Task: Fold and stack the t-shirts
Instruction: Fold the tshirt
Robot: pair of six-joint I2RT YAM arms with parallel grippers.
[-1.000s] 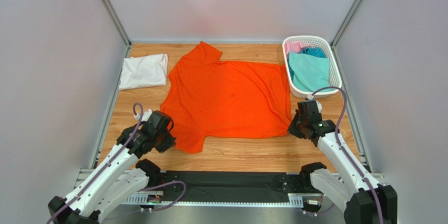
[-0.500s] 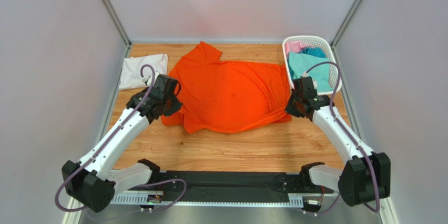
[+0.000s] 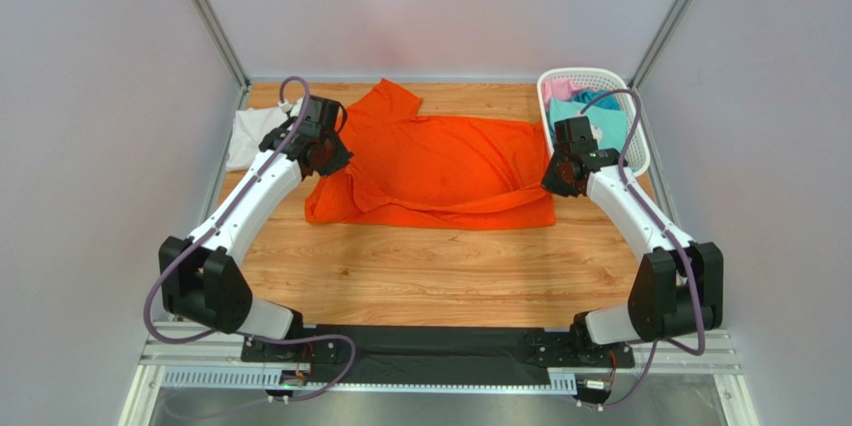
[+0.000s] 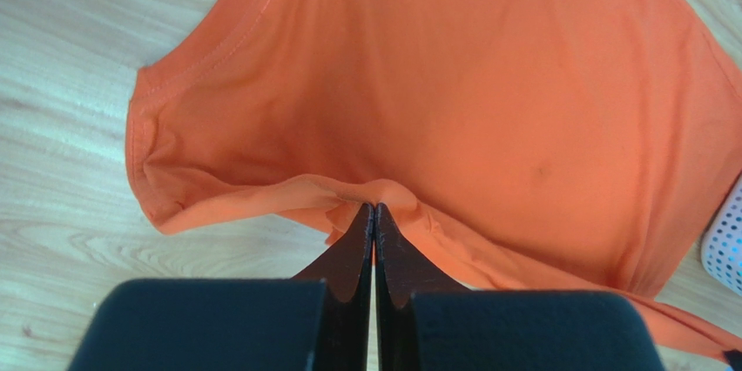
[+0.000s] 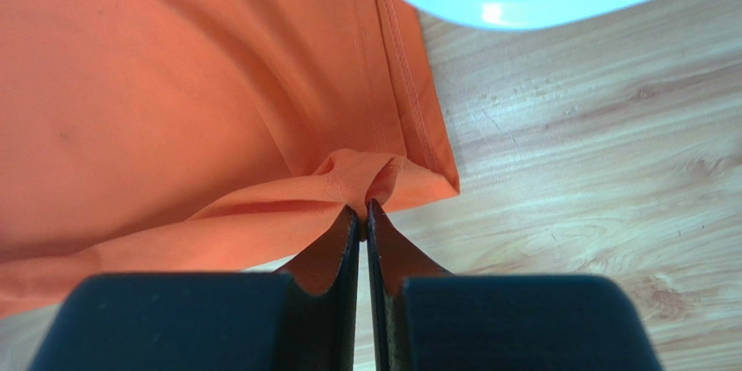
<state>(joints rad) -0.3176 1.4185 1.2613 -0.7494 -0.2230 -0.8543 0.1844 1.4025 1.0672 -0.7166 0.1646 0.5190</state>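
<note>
Orange t-shirt [image 3: 440, 171] lies mid-table, long axis left to right, its body on the far side of both jaws. My left gripper [image 4: 374, 214] pinches the folded near-left edge. My right gripper [image 5: 363, 214] pinches the near-right hem corner, apparently as tightly.

The orange t-shirt [image 3: 440, 171] is soft matt cloth with stitched hems. The table [image 3: 420, 271] is light, smooth wood with visible grain. At upper right, the basket [image 3: 590, 72] is glossy white plastic lattice.
</note>
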